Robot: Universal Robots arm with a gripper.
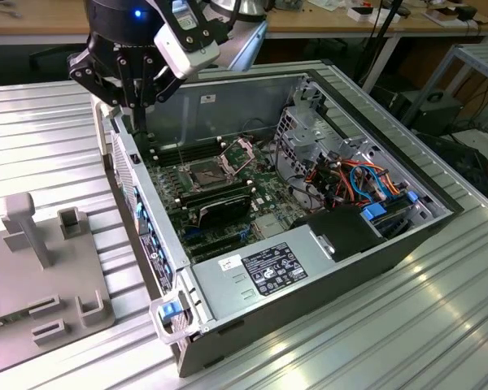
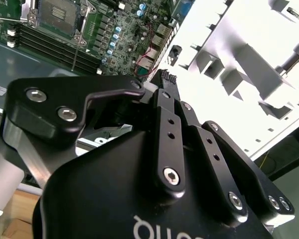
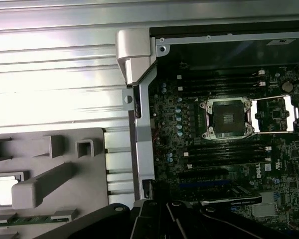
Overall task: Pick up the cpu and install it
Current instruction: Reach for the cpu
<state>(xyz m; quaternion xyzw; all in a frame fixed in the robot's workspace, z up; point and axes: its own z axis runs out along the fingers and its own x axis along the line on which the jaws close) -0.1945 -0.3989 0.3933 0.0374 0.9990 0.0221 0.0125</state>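
1. Over the side wall of the computer case [image 1: 146, 219] hangs the pincer [image 1: 136, 114]. Its fingers [image 2: 165, 79] look pressed shut, with nothing between them.
2. The cpu [image 3: 4, 191] sits in a square pocket of the grey tray [image 3: 84, 174], just outside the case. The socket [image 3: 226, 118] on the green board is bare, and its metal flap [image 3: 290, 112] is swung open beside it.
3. The pincer is low and close to the case wall. I think a sideways move at this height could bang it on the metal edge.
4. The fingers are shut. If they went down on the cpu like that, they would press on its top and not grab it.
5. The pocket hugs the cpu closely. A crooked grab could tip it, jam it, or let it slip and fall.
6. The socket is the most delicate part. If the cpu came down tilted, turned the wrong way, or off to one side, it could hurt the socket and not fit.
7. The open flap is right next to the socket, so a wide swing could knock it.
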